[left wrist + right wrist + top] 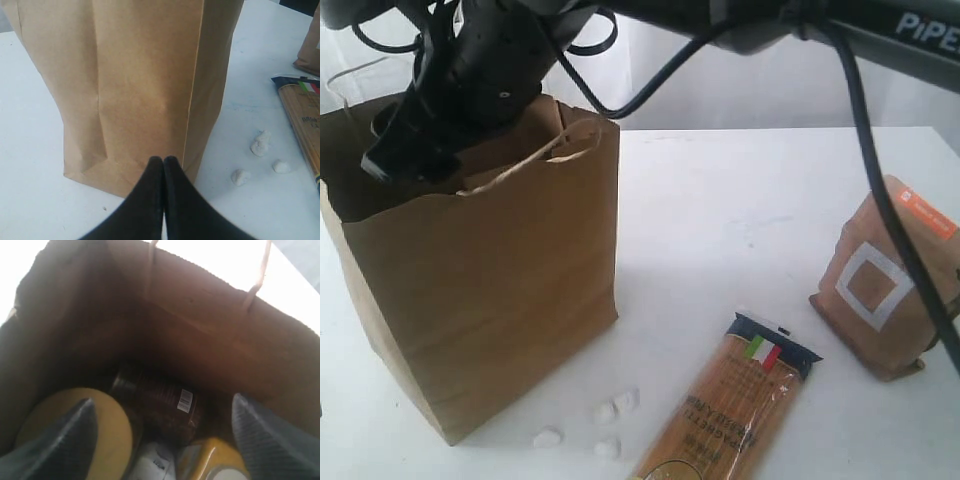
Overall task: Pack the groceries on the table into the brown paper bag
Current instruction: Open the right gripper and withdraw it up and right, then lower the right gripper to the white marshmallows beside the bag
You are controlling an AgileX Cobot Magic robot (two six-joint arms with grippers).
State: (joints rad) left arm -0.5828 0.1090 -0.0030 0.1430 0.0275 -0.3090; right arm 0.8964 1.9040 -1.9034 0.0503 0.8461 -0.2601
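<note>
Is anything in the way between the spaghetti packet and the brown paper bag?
The right end effector sits open inside the brown paper bag at its mouth. Small white lumps lie on the table between it and the spaghetti packet.

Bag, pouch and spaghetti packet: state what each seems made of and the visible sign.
Brown paper bag: matt kraft paper, creased, with twisted handles. Brown pouch: probably matt paper, sharply folded. Spaghetti packet: likely clear plastic film, strands showing through.
</note>
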